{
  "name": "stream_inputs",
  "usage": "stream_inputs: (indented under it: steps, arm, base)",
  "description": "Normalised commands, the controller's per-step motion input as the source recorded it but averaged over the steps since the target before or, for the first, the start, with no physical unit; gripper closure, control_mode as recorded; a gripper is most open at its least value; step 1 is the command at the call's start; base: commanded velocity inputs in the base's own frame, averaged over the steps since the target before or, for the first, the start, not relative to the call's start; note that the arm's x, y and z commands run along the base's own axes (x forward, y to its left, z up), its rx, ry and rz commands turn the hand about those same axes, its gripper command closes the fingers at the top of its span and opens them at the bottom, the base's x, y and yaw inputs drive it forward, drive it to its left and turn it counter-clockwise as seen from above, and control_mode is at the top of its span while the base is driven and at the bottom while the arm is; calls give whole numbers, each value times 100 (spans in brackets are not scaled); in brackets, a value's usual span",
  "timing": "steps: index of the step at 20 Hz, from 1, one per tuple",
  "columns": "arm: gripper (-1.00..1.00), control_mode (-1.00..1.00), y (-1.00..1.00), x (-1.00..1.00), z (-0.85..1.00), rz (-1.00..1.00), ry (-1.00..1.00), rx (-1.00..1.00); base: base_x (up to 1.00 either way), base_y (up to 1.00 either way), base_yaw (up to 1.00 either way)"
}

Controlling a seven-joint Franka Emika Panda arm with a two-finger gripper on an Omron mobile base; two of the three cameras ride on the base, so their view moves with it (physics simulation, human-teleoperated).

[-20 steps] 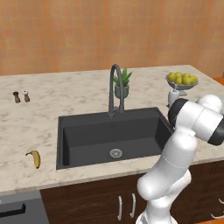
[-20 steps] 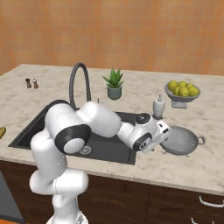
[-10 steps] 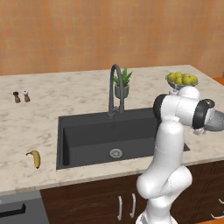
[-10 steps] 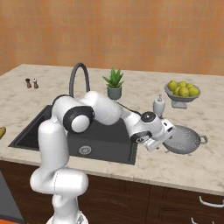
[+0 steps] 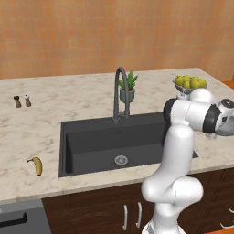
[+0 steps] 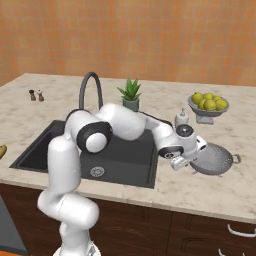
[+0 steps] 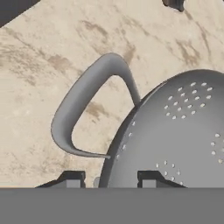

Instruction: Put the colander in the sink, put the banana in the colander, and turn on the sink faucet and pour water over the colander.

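The silver perforated colander rests on the marble counter, right of the black sink. My gripper is at its left handle. In the hand view the colander's loop handle and bowl are very close. The gripper is open, one fingertip on each side of the rim just below the handle. The banana lies on the counter left of the sink, and its tip shows at the picture's edge. The dark gooseneck faucet stands behind the basin with no water running.
A footed glass bowl of yellow-green fruit and a soap dispenser stand behind the colander. A potted plant is beside the faucet. Two small shakers sit far left. The counter's front edge runs just below the colander.
The arm has stretched right across the sink's corner, and the hand has come down to the colander's left handle. The colander has shifted slightly to the right; the banana has not moved.
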Motion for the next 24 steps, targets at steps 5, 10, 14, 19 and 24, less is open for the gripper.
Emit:
stream_inputs:
  steps: [5,10,14,19,24]
  arm:
    - [100,-100,64,-26,0,22,-8,6]
    - [100,-100,100,-41,5,36,-16,0]
    - [100,-100,100,-51,19,48,-16,0]
    - [100,-100,91,-26,38,62,-5,0]
    - [100,-100,71,-1,56,62,0,0]
  base:
    - [0,0,0]
    - [0,0,0]
    - [0,0,0]
    - [0,0,0]
    - [0,0,0]
